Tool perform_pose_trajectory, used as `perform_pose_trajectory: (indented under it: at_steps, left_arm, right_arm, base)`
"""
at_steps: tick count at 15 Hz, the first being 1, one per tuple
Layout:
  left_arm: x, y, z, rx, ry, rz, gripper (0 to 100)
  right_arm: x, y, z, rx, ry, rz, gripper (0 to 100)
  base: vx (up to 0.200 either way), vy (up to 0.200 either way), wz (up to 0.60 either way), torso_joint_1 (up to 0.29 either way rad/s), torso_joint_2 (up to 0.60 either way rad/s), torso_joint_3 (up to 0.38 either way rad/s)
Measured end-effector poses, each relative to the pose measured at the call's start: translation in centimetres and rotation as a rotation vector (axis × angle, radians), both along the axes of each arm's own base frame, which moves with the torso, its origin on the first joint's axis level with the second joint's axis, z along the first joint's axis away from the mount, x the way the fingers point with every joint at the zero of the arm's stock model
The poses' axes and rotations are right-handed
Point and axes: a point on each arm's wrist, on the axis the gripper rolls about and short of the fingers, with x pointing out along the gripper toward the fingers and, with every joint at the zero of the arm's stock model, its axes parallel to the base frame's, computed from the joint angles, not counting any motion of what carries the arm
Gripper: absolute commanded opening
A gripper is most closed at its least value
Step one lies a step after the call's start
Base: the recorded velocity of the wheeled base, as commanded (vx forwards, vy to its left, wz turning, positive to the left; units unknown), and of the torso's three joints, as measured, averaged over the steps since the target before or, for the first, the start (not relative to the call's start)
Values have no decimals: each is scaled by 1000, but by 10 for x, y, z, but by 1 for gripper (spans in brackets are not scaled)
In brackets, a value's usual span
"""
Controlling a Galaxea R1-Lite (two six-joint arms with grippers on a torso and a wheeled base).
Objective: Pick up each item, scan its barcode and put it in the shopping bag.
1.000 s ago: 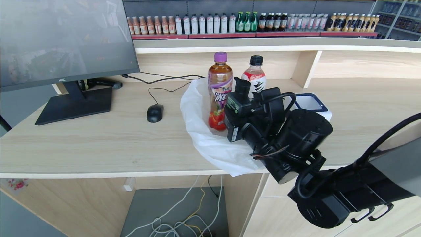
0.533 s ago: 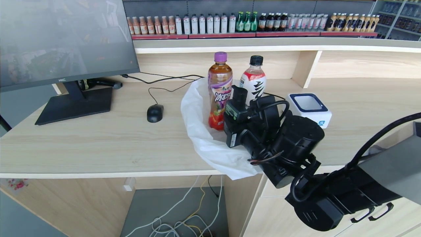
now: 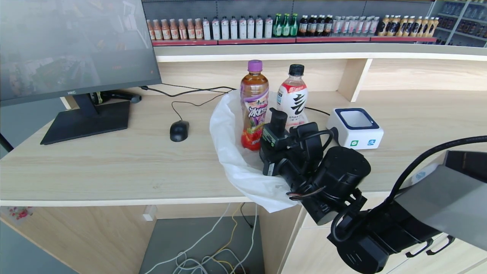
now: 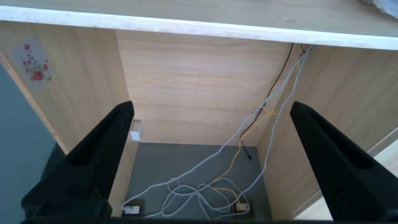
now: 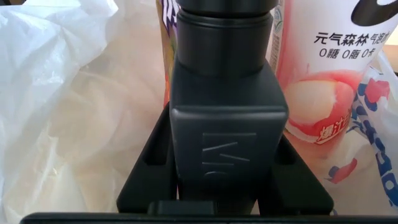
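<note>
Two bottles, purple-capped and black-capped, stand upright side by side at the white bag on the worktop, the purple-capped one's base within its folds. The right gripper sits just in front of them; its grip is partly closed on a black object. A scanner stands beside the bag. The left gripper hangs below the worktop edge, fingers spread wide, empty.

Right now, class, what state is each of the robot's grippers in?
Left gripper: jaws open, holding nothing.
Right gripper: over the shopping bag; jaws partly closed on a black object.
</note>
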Motion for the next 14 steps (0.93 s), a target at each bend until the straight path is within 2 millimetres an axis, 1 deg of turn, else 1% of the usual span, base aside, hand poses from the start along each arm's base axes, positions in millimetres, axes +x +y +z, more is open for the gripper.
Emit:
perform_pose_trajectory:
  at_steps: [10,11,14]
  left_arm:
    - [0,0,0,0,0,0,100]
    - [0,0,0,0,0,-1,100]
    - [0,0,0,0,0,1,100]
  right_arm:
    - [3,2,-6,-8,10,3,0]
    - [3,2,-6,-9,11,3,100]
    - [4,2,-7,0,19,5,100]
  base:
    - [0,0,0,0,0,0]
    - [0,0,0,0,0,0]
    - [0,0,0,0,0,0]
